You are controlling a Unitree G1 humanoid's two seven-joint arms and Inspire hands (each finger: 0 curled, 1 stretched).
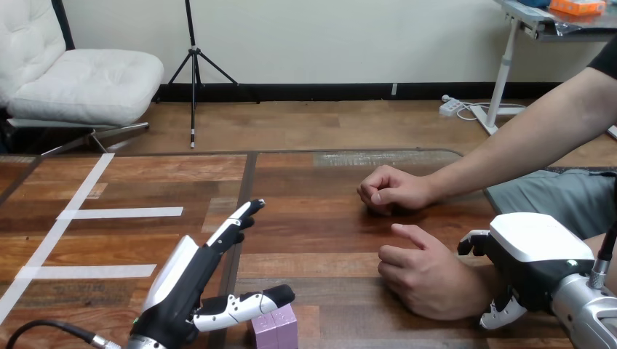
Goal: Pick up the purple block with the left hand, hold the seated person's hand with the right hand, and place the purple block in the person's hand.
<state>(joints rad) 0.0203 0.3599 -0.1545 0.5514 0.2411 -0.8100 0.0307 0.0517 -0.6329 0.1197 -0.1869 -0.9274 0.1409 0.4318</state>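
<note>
One step looked done: the right robot hand (537,251) curled round the person's wrist (474,283); the left robot hand (182,291), wide open, hung beside the unlifted block (275,329).

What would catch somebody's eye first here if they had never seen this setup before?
At the table's right side, the robot's right hand has its fingers curled round the wrist of the person's nearer hand, which rests on the table. At the near edge, the left hand reaches forward with straight fingers, its thumb just over a purple block. Farther back, the person's other hand lies closed in a fist.
</note>
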